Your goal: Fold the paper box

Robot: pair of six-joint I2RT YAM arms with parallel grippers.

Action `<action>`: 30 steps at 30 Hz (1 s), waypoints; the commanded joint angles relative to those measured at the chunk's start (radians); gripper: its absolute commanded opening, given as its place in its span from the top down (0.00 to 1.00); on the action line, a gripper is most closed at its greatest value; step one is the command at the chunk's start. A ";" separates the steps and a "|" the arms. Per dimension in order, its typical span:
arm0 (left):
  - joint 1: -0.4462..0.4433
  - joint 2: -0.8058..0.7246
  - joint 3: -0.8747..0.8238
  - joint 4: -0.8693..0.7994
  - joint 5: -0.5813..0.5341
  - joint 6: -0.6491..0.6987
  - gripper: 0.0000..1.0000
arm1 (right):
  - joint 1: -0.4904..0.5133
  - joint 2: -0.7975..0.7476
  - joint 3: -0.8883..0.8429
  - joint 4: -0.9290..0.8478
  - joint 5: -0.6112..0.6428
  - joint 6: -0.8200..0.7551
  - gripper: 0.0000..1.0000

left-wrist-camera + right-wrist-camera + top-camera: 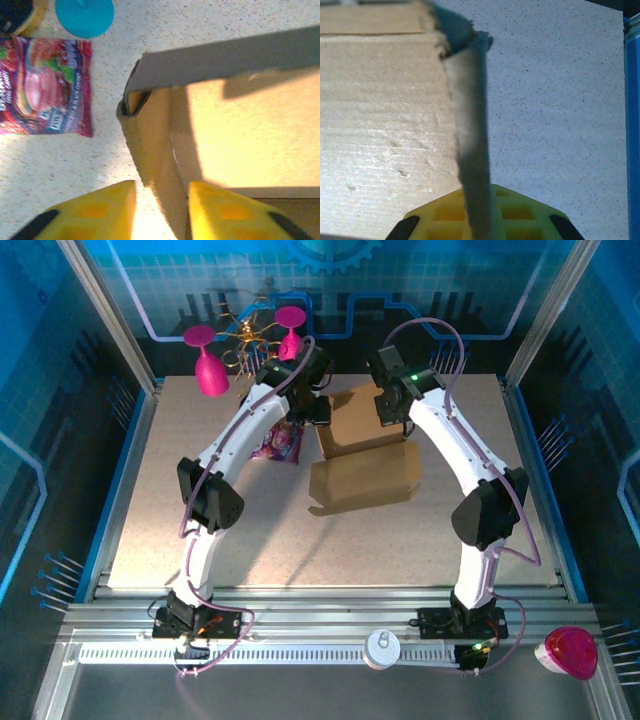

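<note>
The left gripper (162, 212) straddles an upright side wall of the paper box (362, 478), one yellow finger (100, 212) outside it and the other inside; a bright strip of table (400, 550) shows between the outer finger and the card, so the jaws are parted rather than clamped. Ahead of these fingers a flap hangs over the box's open corner, and off to their outer side, apart from the box, a purple snack packet (45, 87) lies flat, with a teal round thing (85, 15) beyond it. The right gripper (477, 217) is pinched onto a thin panel edge of the box, yellow showing on either side of the card, the broad brown face spreading to one side and bare table to the other. From above, the box sits between the two grippers and reaches back toward the arm bases
</note>
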State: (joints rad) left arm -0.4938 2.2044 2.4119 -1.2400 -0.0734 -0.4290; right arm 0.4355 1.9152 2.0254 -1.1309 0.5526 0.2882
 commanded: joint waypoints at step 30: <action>0.031 -0.050 -0.177 0.145 0.131 -0.054 0.56 | -0.065 0.013 -0.024 -0.015 -0.119 -0.010 1.00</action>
State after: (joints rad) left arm -0.4595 2.1254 2.2265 -1.1023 0.0494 -0.4782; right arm 0.3790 1.9175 2.0090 -1.1332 0.4515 0.2806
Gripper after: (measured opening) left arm 0.446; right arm 0.076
